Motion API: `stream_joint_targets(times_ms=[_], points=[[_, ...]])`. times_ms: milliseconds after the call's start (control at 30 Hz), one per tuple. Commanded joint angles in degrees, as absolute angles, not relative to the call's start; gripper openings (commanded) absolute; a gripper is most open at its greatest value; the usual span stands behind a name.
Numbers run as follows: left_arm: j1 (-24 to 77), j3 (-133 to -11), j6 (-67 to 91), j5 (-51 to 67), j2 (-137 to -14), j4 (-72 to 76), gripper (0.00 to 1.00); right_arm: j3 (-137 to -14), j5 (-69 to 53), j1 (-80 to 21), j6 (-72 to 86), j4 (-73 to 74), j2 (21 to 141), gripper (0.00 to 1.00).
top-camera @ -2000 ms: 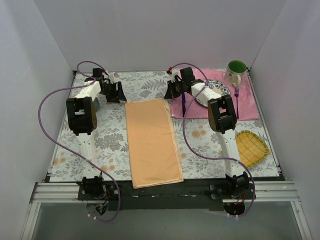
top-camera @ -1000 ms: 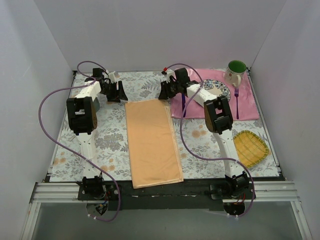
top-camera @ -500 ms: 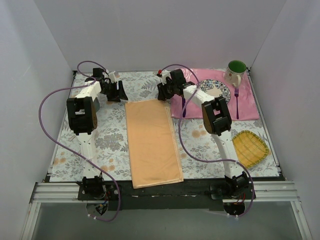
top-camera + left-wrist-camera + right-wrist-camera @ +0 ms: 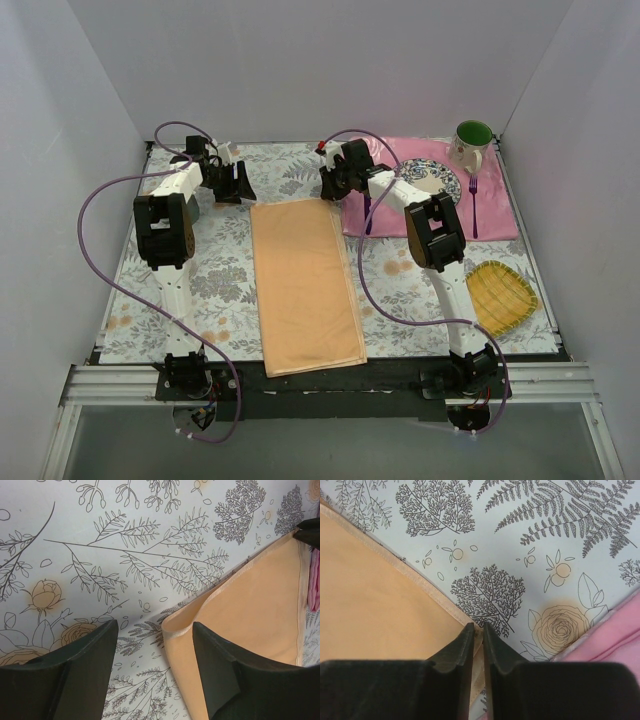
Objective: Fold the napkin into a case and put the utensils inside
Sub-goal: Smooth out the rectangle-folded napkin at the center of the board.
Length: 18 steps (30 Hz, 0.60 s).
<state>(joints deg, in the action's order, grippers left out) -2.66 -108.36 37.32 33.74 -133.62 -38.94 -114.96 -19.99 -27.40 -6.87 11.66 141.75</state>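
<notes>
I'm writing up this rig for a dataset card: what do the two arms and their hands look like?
The left arm and right arm have white links with black blocky joint housings. A purple cable loops along each. The left hand and right hand each carry two matte black wedge-shaped fingers.

Free: we log bare tablecloth (image 4: pixel 215 290) left of napkin (image 4: pixel 305 285) and just right of it | Blocked: left gripper (image 4: pixel 155 627), right gripper (image 4: pixel 478 627) at napkin's far corners; pink placemat (image 4: pixel 497 218) with plate (image 4: pixel 442 186), mug (image 4: pixel 471 142), fork (image 4: pixel 473 205), knife (image 4: pixel 367 213) far right; yellow mat (image 4: pixel 503 293) near right.
</notes>
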Motion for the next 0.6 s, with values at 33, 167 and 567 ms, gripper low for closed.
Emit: stream_joint_targets(times_ms=[33,167,567], points=[[-2.6,-109.4,37.7,33.6,-133.0,-38.6,0.61,-113.7,-18.0,-27.8,-8.2,15.6,141.4,0.13],[-2.6,-109.4,38.1,33.7,-133.2,-38.5,0.61,-115.6,-18.7,-27.8,-8.5,15.8,141.4,0.01],[-2.7,-108.6,38.3,33.5,-130.6,-37.0,0.64,-112.3,-21.4,-26.9,-5.2,12.5,132.5,0.01]])
